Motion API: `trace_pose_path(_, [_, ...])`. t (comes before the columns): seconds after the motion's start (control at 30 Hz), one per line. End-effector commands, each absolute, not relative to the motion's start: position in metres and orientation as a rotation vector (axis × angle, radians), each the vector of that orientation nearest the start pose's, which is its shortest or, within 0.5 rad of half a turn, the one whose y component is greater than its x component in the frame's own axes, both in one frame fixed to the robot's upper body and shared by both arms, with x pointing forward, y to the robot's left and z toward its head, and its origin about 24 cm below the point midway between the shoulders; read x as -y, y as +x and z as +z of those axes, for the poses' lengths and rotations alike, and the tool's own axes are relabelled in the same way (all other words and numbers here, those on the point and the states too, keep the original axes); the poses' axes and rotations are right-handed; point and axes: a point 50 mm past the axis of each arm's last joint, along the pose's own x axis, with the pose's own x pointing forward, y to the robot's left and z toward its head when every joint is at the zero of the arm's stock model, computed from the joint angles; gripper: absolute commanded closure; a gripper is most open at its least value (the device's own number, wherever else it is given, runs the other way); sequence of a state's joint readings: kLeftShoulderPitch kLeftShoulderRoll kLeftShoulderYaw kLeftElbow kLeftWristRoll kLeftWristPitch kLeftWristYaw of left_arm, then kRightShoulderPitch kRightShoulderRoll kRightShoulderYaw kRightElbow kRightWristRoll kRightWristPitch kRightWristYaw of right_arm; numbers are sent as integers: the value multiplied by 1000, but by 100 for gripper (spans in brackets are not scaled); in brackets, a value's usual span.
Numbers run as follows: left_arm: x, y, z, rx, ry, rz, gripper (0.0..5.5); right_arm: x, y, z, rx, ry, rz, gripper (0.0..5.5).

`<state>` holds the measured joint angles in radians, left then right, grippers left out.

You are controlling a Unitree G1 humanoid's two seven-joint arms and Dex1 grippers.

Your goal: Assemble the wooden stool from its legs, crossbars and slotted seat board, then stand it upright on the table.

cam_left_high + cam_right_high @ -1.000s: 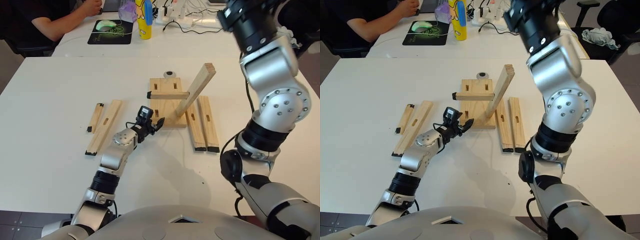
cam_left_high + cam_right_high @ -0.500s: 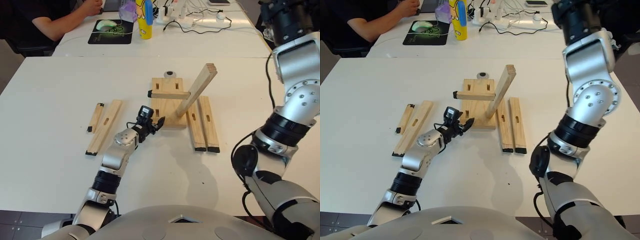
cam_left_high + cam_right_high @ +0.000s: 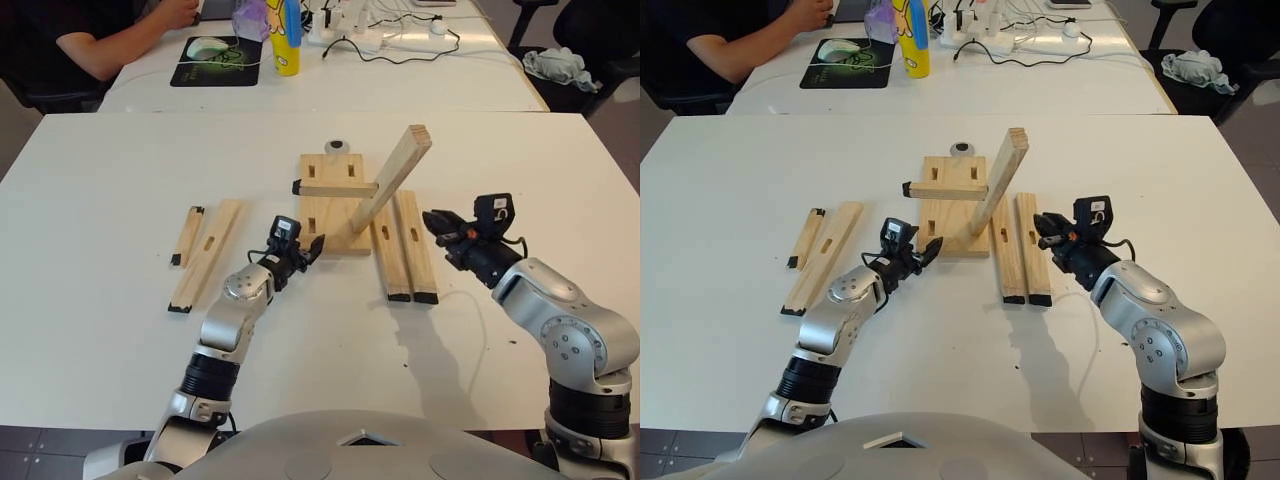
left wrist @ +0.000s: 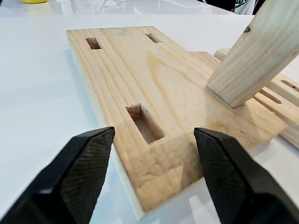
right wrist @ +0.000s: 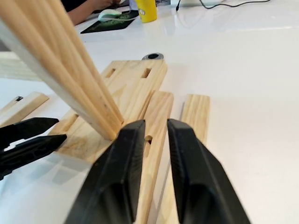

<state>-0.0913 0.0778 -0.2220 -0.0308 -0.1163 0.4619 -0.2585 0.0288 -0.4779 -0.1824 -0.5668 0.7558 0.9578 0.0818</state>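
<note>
Right at the near corner of the seat board [image 3: 325,205], the left gripper [image 3: 311,246] sits spread wide and empty, so I'd pinch that corner to pin the board flat. The right gripper [image 3: 438,222] is narrow, holding nothing, just beside the two flat legs [image 3: 404,250]; widen it first and dodge the tilted leg [image 3: 392,175].

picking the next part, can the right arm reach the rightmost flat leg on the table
Probably yes: the right pincer sits just beside that outer leg with nothing between; the propped leg leans farther left, clear of it.
</note>
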Motion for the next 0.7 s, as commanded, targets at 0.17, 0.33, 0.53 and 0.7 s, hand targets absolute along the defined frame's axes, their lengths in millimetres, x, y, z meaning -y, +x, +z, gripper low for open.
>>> trace_pose_path(0.17, [-98,241,2,-520,-12,-489,233,177,212,97,-474,160,338,338])
trace_pose_path(0.33, [-90,243,6,-510,-5,-521,233,159,217,94,-476,146,327,270])
trace_pose_path(0.53, [-88,246,10,-499,-4,-532,233,157,219,83,-530,49,267,218])
trace_pose_path(0.7, [-85,247,11,-494,-9,-541,233,157,215,70,-591,6,263,218])
